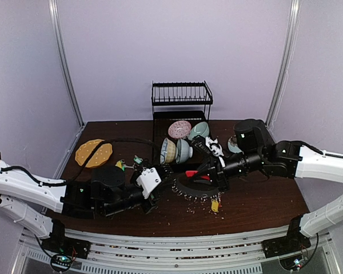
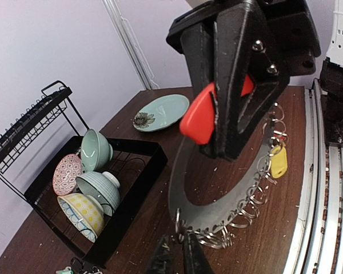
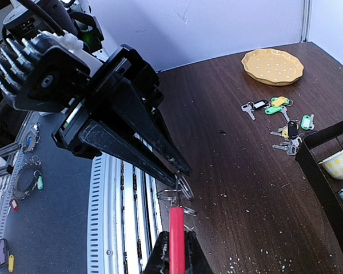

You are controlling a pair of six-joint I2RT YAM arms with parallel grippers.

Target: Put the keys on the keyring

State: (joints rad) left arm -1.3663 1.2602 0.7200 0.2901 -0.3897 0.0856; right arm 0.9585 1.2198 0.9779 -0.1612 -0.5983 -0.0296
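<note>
The keyring [image 2: 217, 210], a grey arc hung with several small split rings, is held tilted in the air above the dark table in front of the rack. My right gripper [image 3: 177, 234] is shut on its red sleeve [image 3: 176, 220] and holds that side up. My left gripper [image 2: 176, 236] is closed down on one small split ring [image 2: 179, 220] at the keyring's near end; the right wrist view shows its fingertips [image 3: 180, 169] pinched on that ring. One key with a yellow tag [image 2: 279, 161] hangs on the keyring. Several loose keys [image 3: 283, 123] with coloured tags lie apart near the yellow plate.
A black dish rack [image 1: 180, 103] with several bowls [image 1: 177, 149] stands behind the keyring. A yellow plate [image 1: 94, 152] lies at the back left and a teal plate [image 2: 160, 112] behind the right arm. Slotted rails [image 1: 177, 242] run along the near edge.
</note>
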